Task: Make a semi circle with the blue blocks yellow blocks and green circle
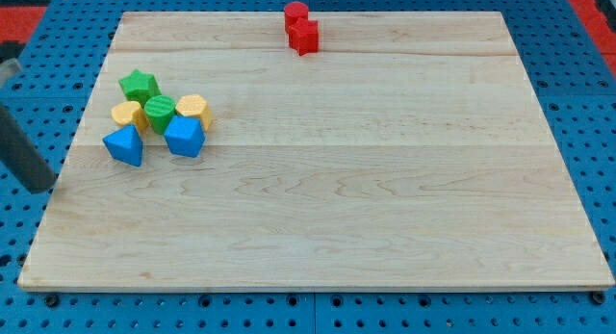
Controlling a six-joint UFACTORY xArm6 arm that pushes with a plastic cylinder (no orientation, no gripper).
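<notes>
Near the left edge of the table (318, 228), toward the top-left corner, a tight cluster: green star (139, 85) topmost, green circle (159, 112) just below it, yellow block (127, 115) at its left, yellow hexagon (193, 110) at its right, touching. Blue blocks in front: one (124, 144) lower left, another (184, 136) lower right. Two red blocks (300, 27) at the top edge, close together. Dark rod (21, 151) blurred off the left edge; my tip (38, 188) beside the table, left of the cluster, touching nothing. No grasping hand on this rig.

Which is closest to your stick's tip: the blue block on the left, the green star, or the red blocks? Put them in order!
From my tip, at the view's left edge:
1. Left blue block, nearest, just right of it.
2. Green star, higher up.
3. Red blocks, farthest, at the view's top.
</notes>
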